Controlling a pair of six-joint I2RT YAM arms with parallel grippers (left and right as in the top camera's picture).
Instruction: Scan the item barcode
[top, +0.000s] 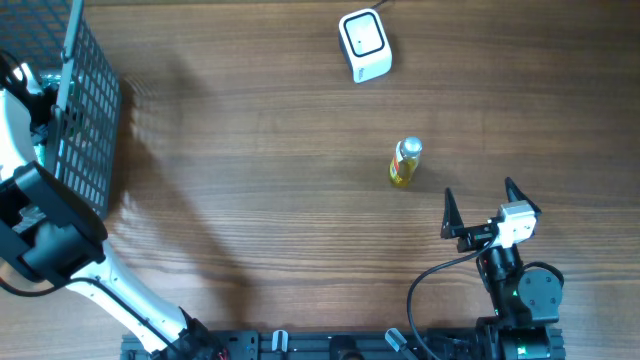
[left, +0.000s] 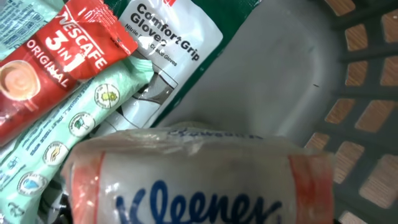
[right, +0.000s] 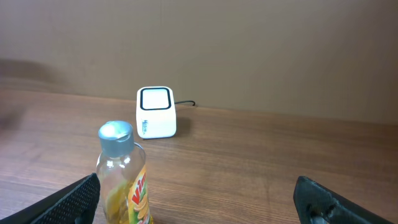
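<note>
Now my right claw (top: 478, 189) gapes wide near the bottle (top: 405, 162). Left claw, by the Kleenex (left: 199, 180): about half open.

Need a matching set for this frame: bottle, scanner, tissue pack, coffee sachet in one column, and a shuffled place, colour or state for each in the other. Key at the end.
Things
1. bottle
2. scanner
3. tissue pack
4. coffee sachet

Descriptions
A. red, lying in the basket
B. white, on the far side of the table
C. upright, in front of the open right hand
D. clear wrap with blue lettering, in the basket

Pairs: 1-C, 2-B, 3-D, 4-A
</note>
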